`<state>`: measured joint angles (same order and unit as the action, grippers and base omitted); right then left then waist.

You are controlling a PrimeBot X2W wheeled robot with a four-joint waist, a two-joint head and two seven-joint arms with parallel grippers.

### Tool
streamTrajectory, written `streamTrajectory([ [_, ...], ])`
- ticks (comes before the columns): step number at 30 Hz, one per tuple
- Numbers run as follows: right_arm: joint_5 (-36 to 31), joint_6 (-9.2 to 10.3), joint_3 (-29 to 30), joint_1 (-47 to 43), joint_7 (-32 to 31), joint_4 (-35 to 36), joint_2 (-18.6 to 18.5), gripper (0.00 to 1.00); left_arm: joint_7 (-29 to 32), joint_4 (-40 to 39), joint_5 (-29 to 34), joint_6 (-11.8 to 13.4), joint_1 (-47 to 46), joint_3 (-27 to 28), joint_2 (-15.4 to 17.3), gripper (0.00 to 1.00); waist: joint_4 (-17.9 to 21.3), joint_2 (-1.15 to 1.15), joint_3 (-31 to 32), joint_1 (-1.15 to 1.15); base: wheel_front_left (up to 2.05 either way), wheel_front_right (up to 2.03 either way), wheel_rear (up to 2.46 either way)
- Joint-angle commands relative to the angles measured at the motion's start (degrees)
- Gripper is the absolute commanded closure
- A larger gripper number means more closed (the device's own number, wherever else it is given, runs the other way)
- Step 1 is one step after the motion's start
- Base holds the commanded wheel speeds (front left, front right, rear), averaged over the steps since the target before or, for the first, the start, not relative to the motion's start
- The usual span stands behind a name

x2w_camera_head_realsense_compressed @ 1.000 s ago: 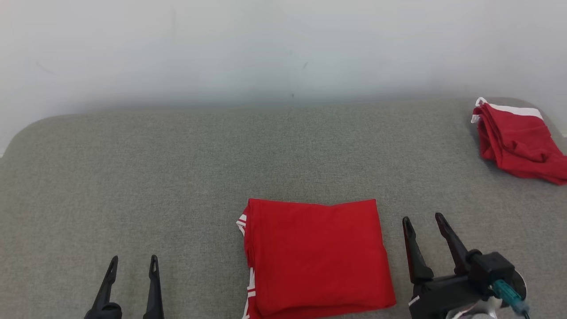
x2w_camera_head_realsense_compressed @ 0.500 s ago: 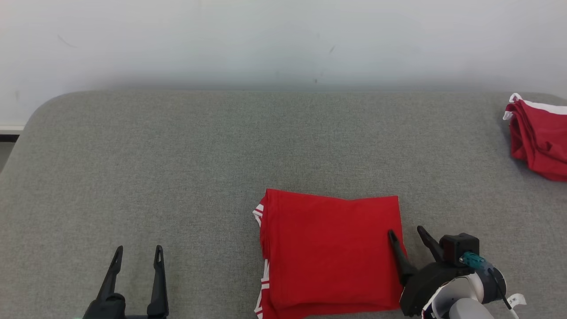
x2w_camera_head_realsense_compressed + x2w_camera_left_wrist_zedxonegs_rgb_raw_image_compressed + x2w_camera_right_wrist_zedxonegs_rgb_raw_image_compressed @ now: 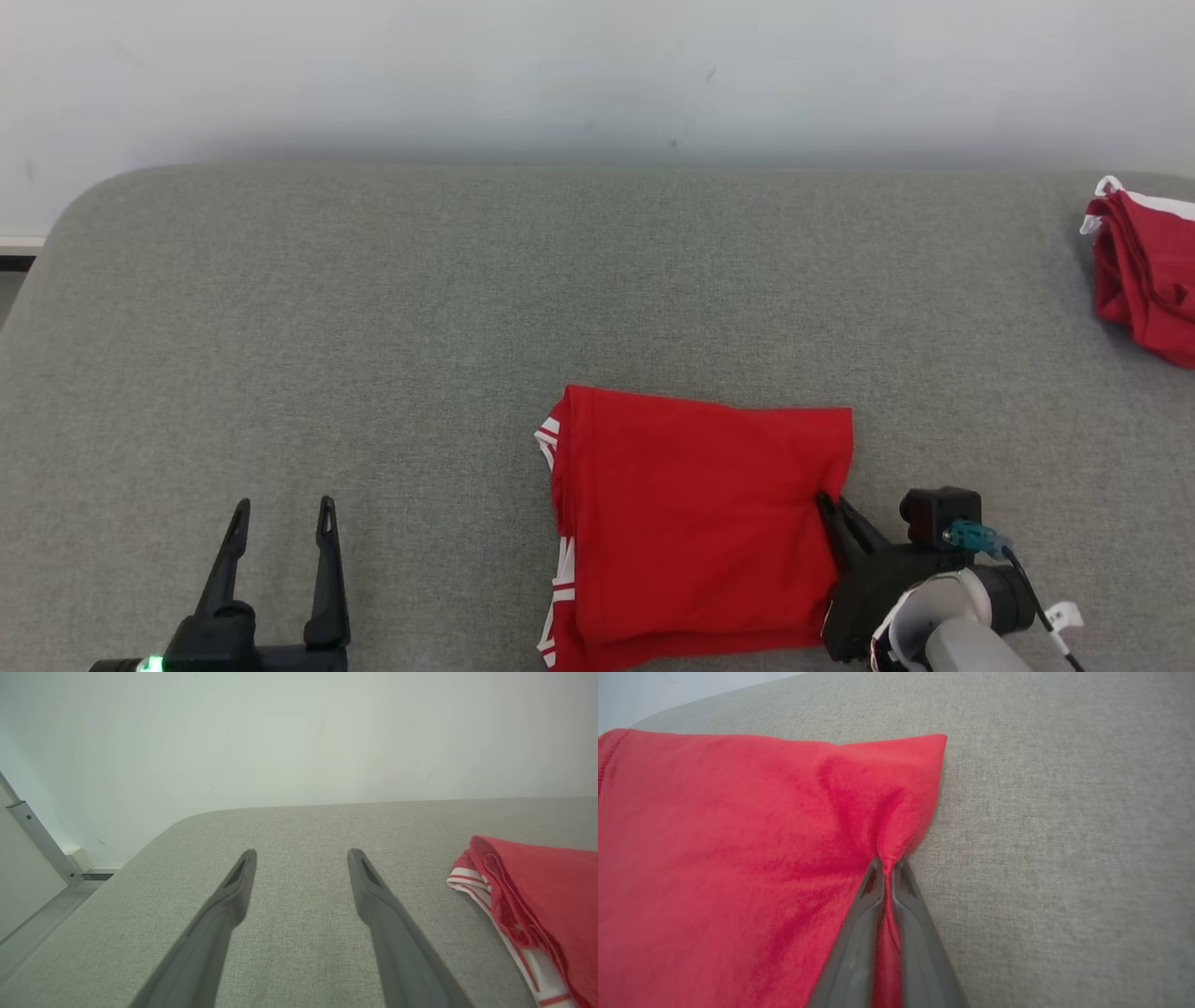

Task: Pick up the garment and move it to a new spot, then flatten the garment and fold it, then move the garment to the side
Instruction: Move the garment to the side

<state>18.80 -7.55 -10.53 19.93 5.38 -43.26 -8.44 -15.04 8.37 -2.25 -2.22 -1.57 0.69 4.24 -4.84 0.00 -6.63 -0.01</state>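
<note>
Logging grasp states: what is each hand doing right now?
Left hand: open, empty.
Right hand: closed on right edge of folded red garment.

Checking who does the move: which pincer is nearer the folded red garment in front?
Right. The right pincer is shut on the folded red garment at its right edge; the left pincer stands open, well off to its left.
</note>
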Motion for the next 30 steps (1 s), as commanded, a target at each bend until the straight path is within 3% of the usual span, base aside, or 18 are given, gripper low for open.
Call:
streamTrajectory([
  [1,0.94,0.17,-1.17,0.99,0.06,-0.6,-0.6,1.0,-0.18,-0.31,-0.44,0.37,-0.63,0.24,-0.17,0.0,0.35,0.0,-0.43,0.01,0.0,0.0,0.0],
  [12,4.61,0.17,-7.16,15.31,0.24,2.65,-7.84,1.0,-0.17,-1.77,-0.61,0.32,-3.69,0.85,-0.25,0.0,4.93,0.0,-8.11,0.01,0.0,0.0,0.0],
  [17,6.43,0.17,-9.15,25.24,-0.94,3.59,-14.96,1.0,-0.18,-2.34,0.07,-0.17,-7.37,0.18,-0.16,0.0,7.13,0.0,-13.43,0.01,0.0,0.0,0.0],
  [18,6.43,0.17,-9.15,25.24,-0.94,3.59,-14.96,1.0,-0.18,-2.34,0.07,-0.17,-7.37,0.18,-0.16,0.0,7.13,0.0,-13.43,0.01,0.0,0.0,0.0],
  [30,10.23,0.17,-11.23,38.03,-5.8,4.31,-29.58,1.0,-0.17,-4.79,1.37,-0.61,-11.45,0.13,1.97,0.0,11.55,0.0,-22.74,0.01,0.0,0.0,0.0],
])
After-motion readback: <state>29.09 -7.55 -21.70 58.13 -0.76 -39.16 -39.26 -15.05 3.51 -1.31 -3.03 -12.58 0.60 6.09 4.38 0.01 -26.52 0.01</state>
